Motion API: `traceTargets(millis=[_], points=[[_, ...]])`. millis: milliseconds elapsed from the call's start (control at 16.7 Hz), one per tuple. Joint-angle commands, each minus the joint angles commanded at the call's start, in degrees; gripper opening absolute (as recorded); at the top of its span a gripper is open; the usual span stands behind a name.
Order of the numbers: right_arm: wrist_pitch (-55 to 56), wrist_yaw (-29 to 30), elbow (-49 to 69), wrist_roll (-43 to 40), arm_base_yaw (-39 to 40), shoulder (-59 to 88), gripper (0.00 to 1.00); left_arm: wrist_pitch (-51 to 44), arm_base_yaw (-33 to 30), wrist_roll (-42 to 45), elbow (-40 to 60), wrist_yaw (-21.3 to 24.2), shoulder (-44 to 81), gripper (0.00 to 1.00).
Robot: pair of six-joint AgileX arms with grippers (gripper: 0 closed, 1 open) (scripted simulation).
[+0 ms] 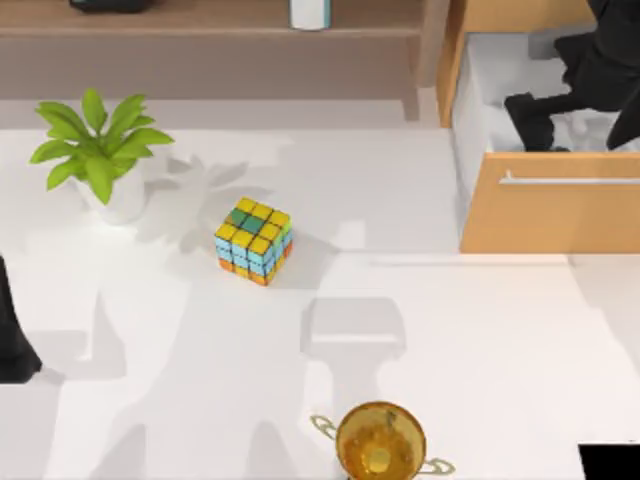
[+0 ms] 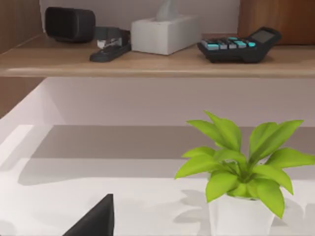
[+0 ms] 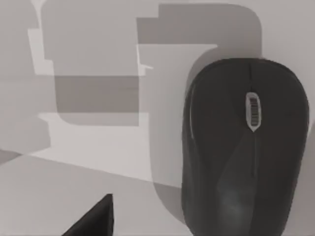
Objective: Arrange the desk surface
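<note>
The white surface (image 1: 480, 330) spreads across nearly all of my top view, running from the shelf (image 1: 200, 20) at the far side to the near edge. My right arm reaches over the open drawer (image 1: 550, 215) at the far right, its pincer (image 1: 535, 125) low inside the white lining; I cannot tell how its fingers stand. Its wrist camera looks down on a black mouse (image 3: 243, 147) lying on the drawer floor. My left arm (image 1: 15, 340) sits parked at the left edge. On the surface stand a potted plant (image 1: 98, 150) at far left, a colour cube (image 1: 253, 240) near the middle and a gold trophy (image 1: 380, 442) at the near edge. The shelf carries a stapler (image 2: 110, 46), tissue box (image 2: 165, 32) and calculator (image 2: 238, 45).
</note>
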Motion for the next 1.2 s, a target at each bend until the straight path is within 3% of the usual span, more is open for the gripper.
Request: traceTargets(millis=[1020, 1200], points=[[5.5, 0.0, -4.0, 0.1, 0.0, 1.6, 1.00, 0.0, 0.0, 0.0, 0.0, 0.0, 0.0, 1.00], [5.5, 0.0, -4.0, 0.1, 0.0, 1.6, 0.77, 0.0, 0.0, 0.0, 0.0, 0.0, 0.0, 1.00]])
